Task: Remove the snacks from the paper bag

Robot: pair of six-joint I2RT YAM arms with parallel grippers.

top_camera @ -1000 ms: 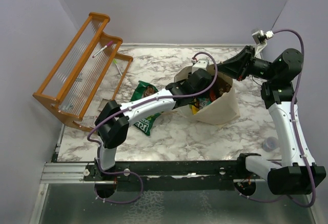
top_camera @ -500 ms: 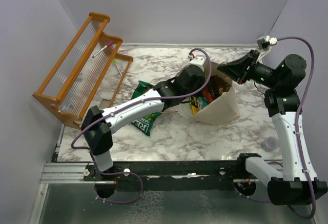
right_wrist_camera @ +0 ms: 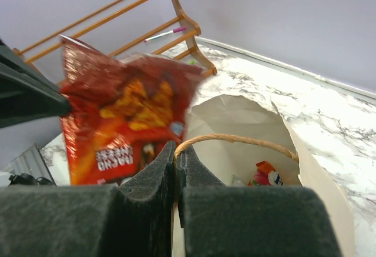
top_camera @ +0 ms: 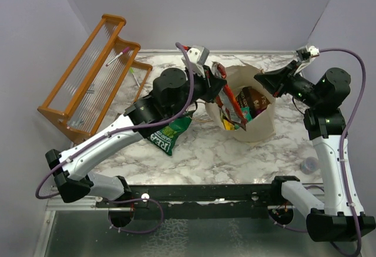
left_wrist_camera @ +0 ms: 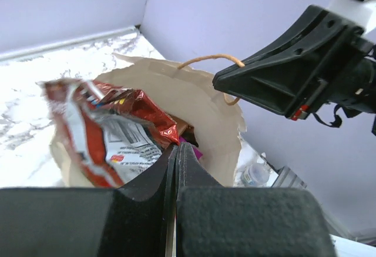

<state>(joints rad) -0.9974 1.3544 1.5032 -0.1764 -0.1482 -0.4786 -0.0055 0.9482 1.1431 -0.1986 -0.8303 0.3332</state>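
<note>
Raised out of the bag (top_camera: 258,126) within the last second, one red-orange packet (top_camera: 230,101) hangs over its left rim, pinched in the left gripper's (left_wrist_camera: 176,149) closed fingers. One green packet (top_camera: 170,136) lies on the table (top_camera: 205,157) beside the upright bag. More packets inside are too jumbled to count. The right gripper (right_wrist_camera: 176,149) is clamped on one cord handle (right_wrist_camera: 235,140). One rack (top_camera: 88,74) stands far left.

An orange wooden rack (top_camera: 88,86) stands at the far left of the marble worktop (top_camera: 205,151). A pink-tipped pen (top_camera: 117,56) lies across its upper rails. A small clear container (top_camera: 309,164) stands near the worktop's right edge.
</note>
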